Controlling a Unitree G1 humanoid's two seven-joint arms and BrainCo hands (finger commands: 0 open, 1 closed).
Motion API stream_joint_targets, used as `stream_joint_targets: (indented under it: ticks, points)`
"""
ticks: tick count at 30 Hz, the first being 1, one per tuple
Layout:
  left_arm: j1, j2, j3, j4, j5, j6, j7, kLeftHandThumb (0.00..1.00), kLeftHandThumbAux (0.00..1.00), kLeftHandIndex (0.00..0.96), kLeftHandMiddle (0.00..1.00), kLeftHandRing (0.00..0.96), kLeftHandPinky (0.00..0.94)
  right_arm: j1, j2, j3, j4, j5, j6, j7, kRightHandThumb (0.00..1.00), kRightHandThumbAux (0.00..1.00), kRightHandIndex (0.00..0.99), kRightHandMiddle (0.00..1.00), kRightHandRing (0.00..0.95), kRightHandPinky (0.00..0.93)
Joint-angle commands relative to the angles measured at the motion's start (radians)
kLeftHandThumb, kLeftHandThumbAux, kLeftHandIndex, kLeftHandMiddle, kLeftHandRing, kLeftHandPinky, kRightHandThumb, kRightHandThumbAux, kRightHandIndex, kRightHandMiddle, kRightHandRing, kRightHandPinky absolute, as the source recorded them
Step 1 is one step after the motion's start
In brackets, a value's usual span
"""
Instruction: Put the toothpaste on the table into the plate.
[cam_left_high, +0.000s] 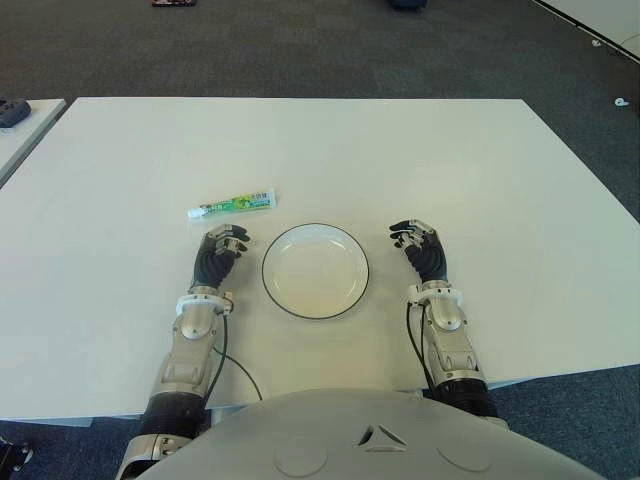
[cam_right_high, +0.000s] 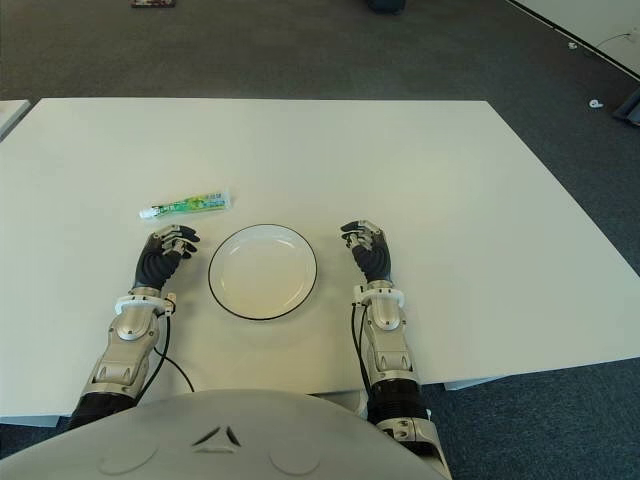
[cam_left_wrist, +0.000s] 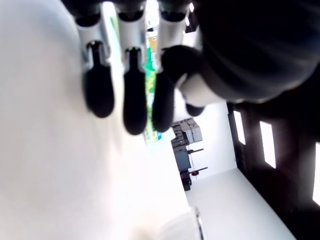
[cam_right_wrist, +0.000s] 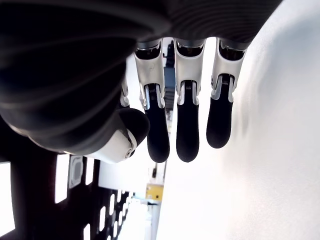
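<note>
Left eye view shows the white table (cam_left_high: 480, 170) with a dark-rimmed plate (cam_left_high: 315, 271) near its front edge. The toothpaste (cam_left_high: 233, 205), a green and white tube, lies flat on the table beyond the plate and to its left, apart from the rim. The left hand (cam_left_high: 221, 249) sits just left of the plate, fingers loosely curled and holding nothing; the tube seems to lie just past its fingertips. The right hand (cam_left_high: 420, 246) shows right of the plate, likewise relaxed and empty.
</note>
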Motion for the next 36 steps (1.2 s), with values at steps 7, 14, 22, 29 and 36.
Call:
stream_joint_targets:
  ticks: [7,14,22,29,36]
  points:
    - [0.023,0.051,-0.026,-0.121,0.232,0.014,0.147,0.835,0.676,0.417,0.474,0.531,0.515,-0.015,0.000,0.001,0.017,0.011,0.008,0.006,0.707,0.729,0.421,0.425,0.418,0.436]
    - [-0.043,0.113,-0.029,-0.087,0.400,0.054,0.266,0.835,0.668,0.410,0.478,0.485,0.473,-0.020,0.002,0.002,0.023,0.006,0.012,0.001,0.707,0.729,0.421,0.426,0.421,0.442]
    - [-0.212,0.239,-0.058,0.037,0.560,0.144,0.339,0.669,0.422,0.314,0.313,0.284,0.290,-0.026,0.005,0.002,0.030,0.000,0.024,-0.010,0.707,0.729,0.421,0.425,0.418,0.438]
    - [-0.292,0.310,-0.095,0.071,0.609,0.195,0.311,0.630,0.300,0.142,0.145,0.123,0.151,-0.028,0.007,0.003,0.031,0.003,0.023,-0.014,0.708,0.729,0.422,0.429,0.420,0.438]
    - [-0.389,0.379,-0.149,0.177,0.626,0.192,0.286,0.592,0.251,0.033,0.048,0.035,0.065,-0.026,0.007,0.003,0.031,0.004,0.020,-0.015,0.708,0.729,0.421,0.432,0.424,0.442]
